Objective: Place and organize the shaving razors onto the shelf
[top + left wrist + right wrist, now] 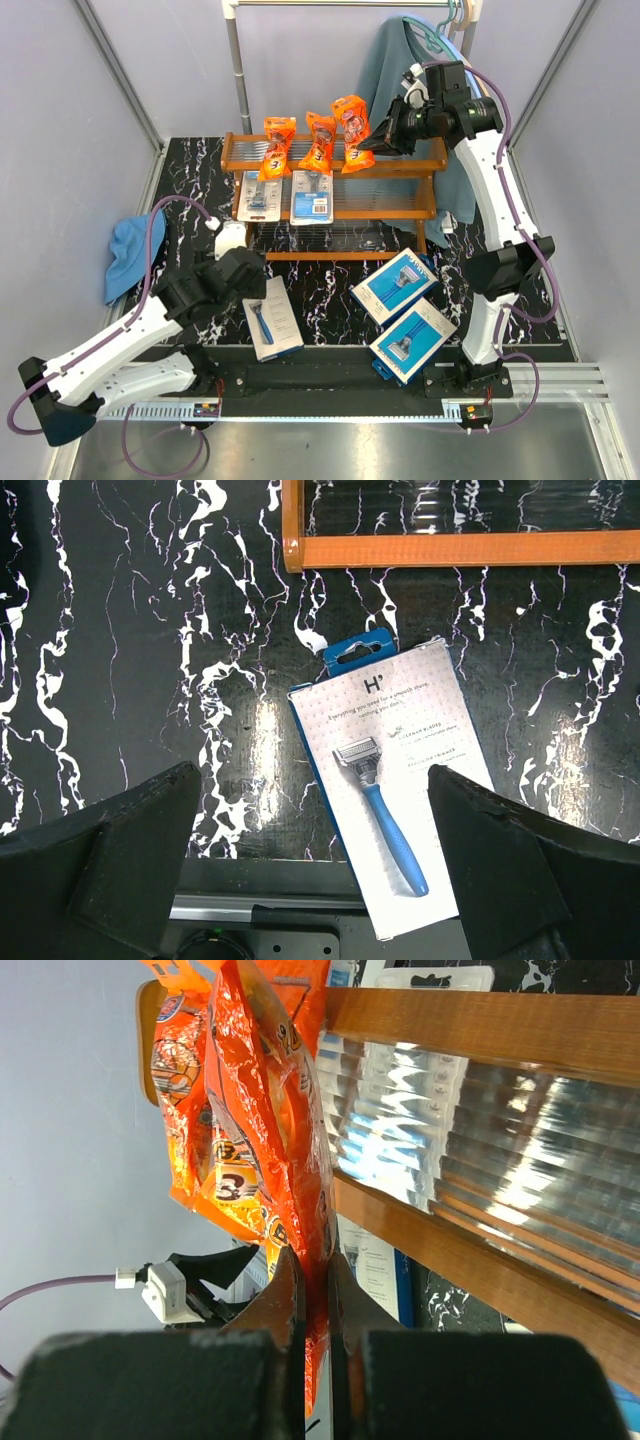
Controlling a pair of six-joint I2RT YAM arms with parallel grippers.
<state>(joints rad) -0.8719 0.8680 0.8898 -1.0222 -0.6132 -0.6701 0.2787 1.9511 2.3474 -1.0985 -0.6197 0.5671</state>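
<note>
The wooden shelf [420, 165] stands at the back. Three orange bags lean on its top tier: two on the left [277, 146] [320, 142] and a third [351, 130] on the right. My right gripper [368, 147] is shut on that third bag [275, 1120], pinching its edge. Two grey-blue blister cards [258, 195] [312, 196] lie on the middle tier. Three flat razor boxes lie on the table [271, 318] [396, 285] [414, 339]. My left gripper [320, 855] is open above the left box [395, 800], fingers on either side of it and not touching it.
A blue cloth [130, 255] lies at the left table edge. A teal sweater [400, 70] hangs on the metal rail [237, 70] behind the shelf.
</note>
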